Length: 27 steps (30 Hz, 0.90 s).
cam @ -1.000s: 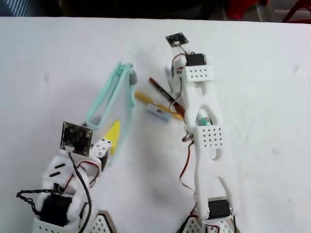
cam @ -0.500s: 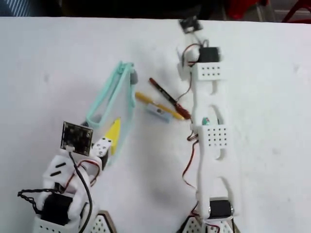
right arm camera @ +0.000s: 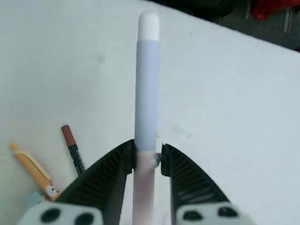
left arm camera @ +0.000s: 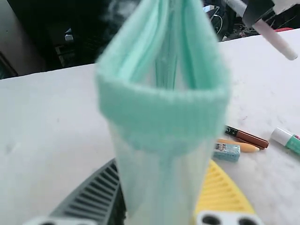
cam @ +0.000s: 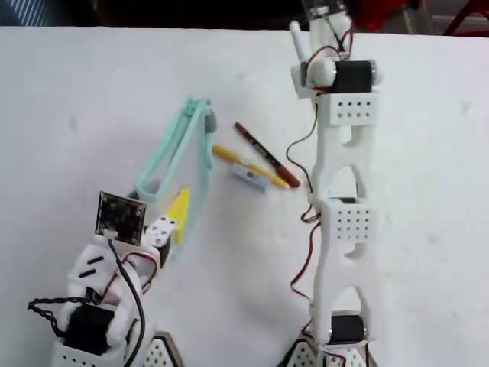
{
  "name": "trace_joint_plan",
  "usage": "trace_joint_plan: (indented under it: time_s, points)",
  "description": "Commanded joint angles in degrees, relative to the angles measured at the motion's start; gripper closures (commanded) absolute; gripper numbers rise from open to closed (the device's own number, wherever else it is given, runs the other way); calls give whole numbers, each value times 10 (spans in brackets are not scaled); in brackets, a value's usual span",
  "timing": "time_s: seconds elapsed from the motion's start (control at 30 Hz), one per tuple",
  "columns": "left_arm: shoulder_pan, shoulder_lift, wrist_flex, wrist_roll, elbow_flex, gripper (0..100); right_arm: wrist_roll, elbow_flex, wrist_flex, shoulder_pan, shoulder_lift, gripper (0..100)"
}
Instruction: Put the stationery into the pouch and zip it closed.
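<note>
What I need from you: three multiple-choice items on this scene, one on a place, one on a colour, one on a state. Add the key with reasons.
1. Where does the brown pen lie?
A) on the table, between the pouch and the right arm
B) inside a cup
C) in a person's hand

2. What colour is the pouch's trim?
A) red
B) black
C) mint green

3. What state is the right gripper in?
A) open and empty
B) shut on a pale pen
C) shut on the pouch

Key:
1 A, the high view shows the brown pen flat on the table, pouch on one side and right arm on the other.
2 C, the band at the pouch's mouth is mint green.
3 B, its jaws press the pale pen from both sides.
</note>
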Motion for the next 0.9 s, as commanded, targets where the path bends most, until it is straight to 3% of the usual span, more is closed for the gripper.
trace_joint_plan:
  time_s: [0.0,0.87]
  points:
    - [3,-4,5,2,-9,815,-3,-20,15,-4,-81,982]
    - [3,-4,3,1,1,815,-3,-19,16,-5,-337,982]
